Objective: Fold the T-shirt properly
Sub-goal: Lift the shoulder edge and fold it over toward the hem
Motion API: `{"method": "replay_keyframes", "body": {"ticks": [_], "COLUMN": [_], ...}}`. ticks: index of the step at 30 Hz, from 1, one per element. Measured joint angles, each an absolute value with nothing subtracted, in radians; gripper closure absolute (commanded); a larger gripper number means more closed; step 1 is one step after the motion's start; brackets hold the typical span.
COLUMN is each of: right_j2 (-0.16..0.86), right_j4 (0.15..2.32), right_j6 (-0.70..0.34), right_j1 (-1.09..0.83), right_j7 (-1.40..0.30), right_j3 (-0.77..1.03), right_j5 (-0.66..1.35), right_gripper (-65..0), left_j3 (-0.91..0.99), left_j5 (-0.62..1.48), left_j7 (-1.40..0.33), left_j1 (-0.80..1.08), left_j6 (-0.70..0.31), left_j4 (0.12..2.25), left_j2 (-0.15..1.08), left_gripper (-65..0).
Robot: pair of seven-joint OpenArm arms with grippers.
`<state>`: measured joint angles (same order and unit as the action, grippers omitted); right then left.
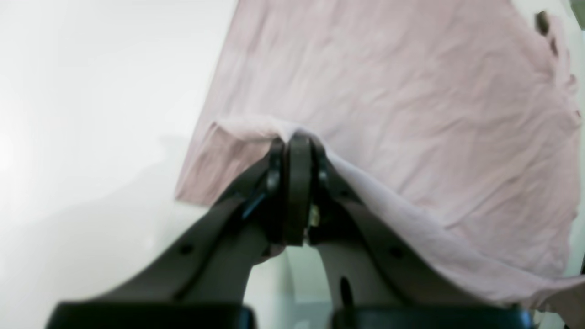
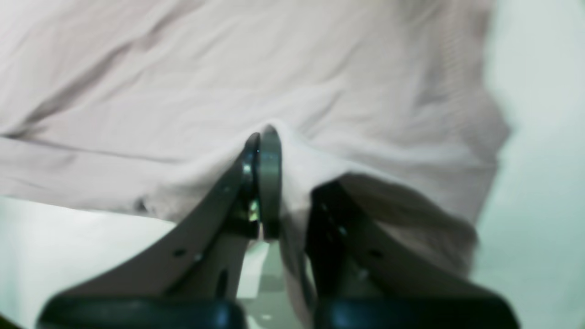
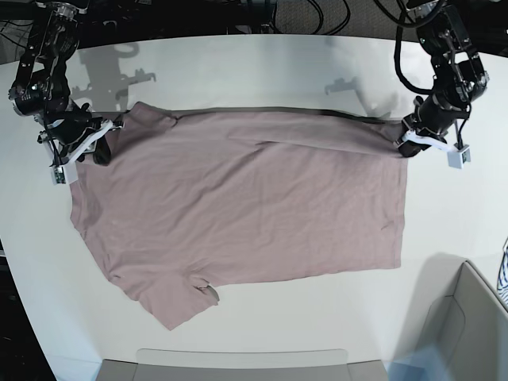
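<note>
mauve t-shirt (image 3: 238, 206) spread flat, wrinkled

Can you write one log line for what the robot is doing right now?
step: folding | left gripper: shut on T-shirt edge | right gripper: shut on T-shirt | table: shirt mostly flat

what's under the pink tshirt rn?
Under the dusty mauve-pink cotton T-shirt only the white table shows, around its edges. Whatever lies beneath the cloth is covered. Both grippers, left and right, pinch its far edge.

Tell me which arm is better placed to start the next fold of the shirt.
Neither alone: left gripper pinches the T-shirt at its hem corner, right gripper at the shoulder, so both can carry that far edge over together.
</note>
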<state>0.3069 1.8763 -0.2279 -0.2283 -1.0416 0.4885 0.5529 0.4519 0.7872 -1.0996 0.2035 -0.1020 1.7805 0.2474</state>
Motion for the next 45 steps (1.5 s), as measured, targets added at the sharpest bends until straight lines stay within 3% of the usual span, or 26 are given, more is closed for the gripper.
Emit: {"method": "replay_keyframes", "body": {"ticks": [13,24,36,45], "right_j2": [0.307,0.319,0.378,0.397], "right_j4": [1.702,1.53,1.299,1.213], "right_j6": [-0.229,-0.232,-0.232,-0.231], "right_j1": [-0.118,0.04,0.159,0.219], "right_j7": [-0.978,-0.976,-0.875,-0.813], "right_j3": [0.497,0.487,0.337,0.263], "right_j5": [0.512,0.517,0.508,0.498], "right_gripper": [0.0,0.0,0.0,0.0], "left_j3": [0.453,0.447,0.445,0.303], "left_j5": [0.791,0.79,0.777,0.62], "left_j7": [-1.106,-1.1,-1.091,-0.966], "left_j1": [0.104,-0.035,-0.162,-0.172], "left_j6": [-0.105,-0.104,-0.105,-0.105], "left_j4": [1.69,1.492,1.308,1.297], "left_j2": [0.292,0.294,0.297,0.296], "left_gripper": [0.0,0.0,0.0,0.0]}}
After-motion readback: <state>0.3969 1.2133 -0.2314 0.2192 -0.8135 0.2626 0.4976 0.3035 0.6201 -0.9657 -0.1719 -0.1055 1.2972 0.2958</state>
